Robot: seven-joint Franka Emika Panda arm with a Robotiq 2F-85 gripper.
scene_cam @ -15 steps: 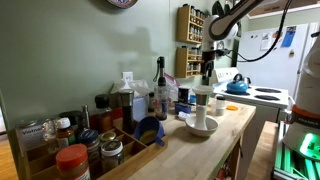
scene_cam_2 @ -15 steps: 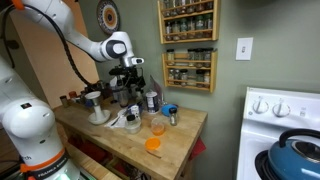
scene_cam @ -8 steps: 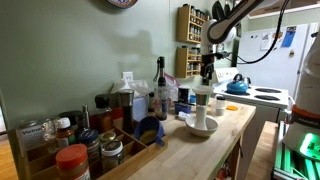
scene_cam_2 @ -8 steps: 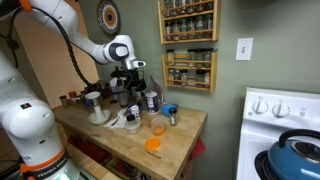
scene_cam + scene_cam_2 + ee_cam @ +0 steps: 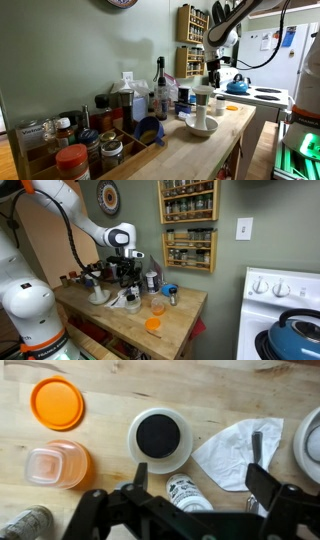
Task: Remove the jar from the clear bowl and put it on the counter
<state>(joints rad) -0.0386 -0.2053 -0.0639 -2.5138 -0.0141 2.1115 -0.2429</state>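
Reaching for the jar [image 5: 202,100] is your step: it stands upright in the bowl [image 5: 203,130], and your gripper [image 5: 211,75] hangs wide open and empty up beside it. Next, centre over it, descend, then close.

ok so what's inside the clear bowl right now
The jar stands upright in the clear bowl, rising well above its rim. Nothing else shows inside, though the bowl floor beneath the jar is covered.
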